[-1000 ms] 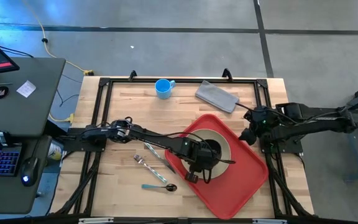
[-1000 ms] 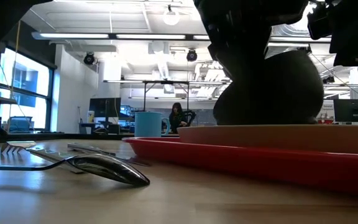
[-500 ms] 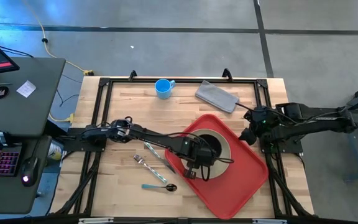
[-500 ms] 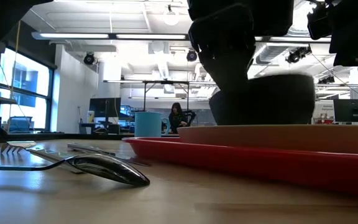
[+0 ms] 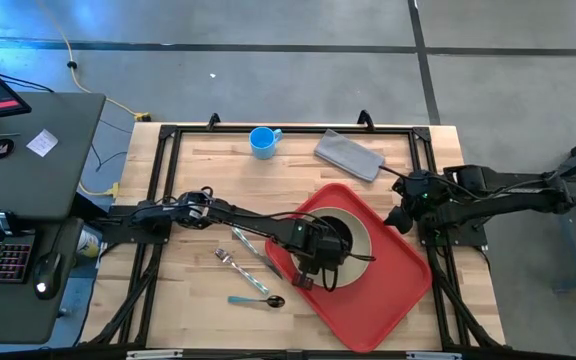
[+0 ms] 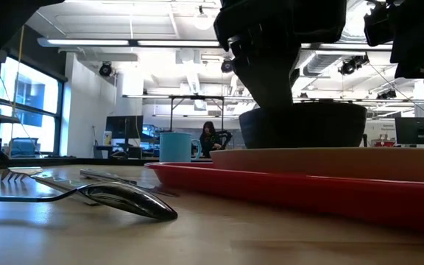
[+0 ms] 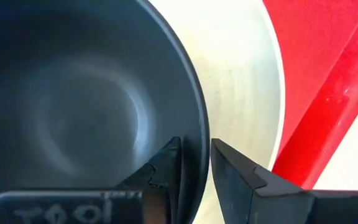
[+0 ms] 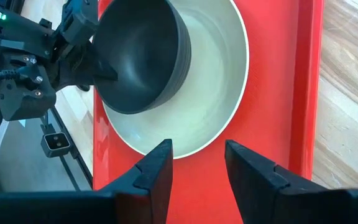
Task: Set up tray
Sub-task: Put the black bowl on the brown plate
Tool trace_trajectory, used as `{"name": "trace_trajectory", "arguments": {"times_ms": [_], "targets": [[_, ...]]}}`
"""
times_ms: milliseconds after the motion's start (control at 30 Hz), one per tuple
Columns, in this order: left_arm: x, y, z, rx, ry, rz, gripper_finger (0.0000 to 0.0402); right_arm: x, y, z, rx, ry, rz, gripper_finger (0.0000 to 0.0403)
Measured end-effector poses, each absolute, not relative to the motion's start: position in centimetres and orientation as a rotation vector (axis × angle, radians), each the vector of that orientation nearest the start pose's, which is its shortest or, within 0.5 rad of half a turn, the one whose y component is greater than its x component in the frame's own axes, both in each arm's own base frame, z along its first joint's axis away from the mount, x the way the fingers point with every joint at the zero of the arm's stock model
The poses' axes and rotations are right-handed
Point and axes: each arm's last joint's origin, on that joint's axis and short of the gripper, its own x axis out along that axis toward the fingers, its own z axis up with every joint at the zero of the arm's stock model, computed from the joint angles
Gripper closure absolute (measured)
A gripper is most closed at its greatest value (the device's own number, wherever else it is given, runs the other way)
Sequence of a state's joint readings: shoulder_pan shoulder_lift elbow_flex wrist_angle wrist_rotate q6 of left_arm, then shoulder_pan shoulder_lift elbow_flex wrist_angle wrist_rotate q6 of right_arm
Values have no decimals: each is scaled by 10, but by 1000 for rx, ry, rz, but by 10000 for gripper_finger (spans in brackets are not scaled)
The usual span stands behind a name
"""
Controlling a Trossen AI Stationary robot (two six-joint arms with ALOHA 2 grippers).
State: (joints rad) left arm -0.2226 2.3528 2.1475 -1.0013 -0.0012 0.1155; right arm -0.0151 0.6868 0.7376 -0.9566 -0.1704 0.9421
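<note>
The red tray (image 5: 388,300) lies slantwise on the table's right half. On it is a beige plate (image 5: 365,235), and a dark bowl (image 5: 336,238) sits level on the plate (image 6: 330,158). My left gripper (image 7: 196,146) points steeply down at the bowl's near-left rim, open, with one finger inside the bowl (image 7: 92,112) and one outside. My right gripper (image 8: 197,165) hovers open past the tray's right edge (image 5: 400,215), with nothing between its fingers. My left gripper straddles the bowl's rim (image 7: 199,155) from above, one finger inside and one outside. A sliver of plate shows between the rim and the outer finger (image 7: 232,171). Whether the inner finger (image 7: 166,165) touches the wall, I cannot tell. The bowl rests level on the plate.
A fork (image 5: 230,260), a knife (image 5: 253,250) and a teal-handled spoon (image 5: 258,300) lie on the bare wood left of the tray. A blue cup (image 5: 263,141) and a folded grey cloth (image 5: 349,154) sit near the far edge.
The bowl, tipped up a second ago, has come down and now sits level on the plate. My left gripper has tipped at the wrist with it and stayed at the bowl's rim.
</note>
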Motion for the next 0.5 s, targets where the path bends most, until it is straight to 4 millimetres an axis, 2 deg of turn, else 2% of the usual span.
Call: {"name": "trace_trajectory", "arguments": {"times_ms": [500], "targets": [[493,-112,216,197,1046,-272,280,117,3,267,947,906,-294,265]]}}
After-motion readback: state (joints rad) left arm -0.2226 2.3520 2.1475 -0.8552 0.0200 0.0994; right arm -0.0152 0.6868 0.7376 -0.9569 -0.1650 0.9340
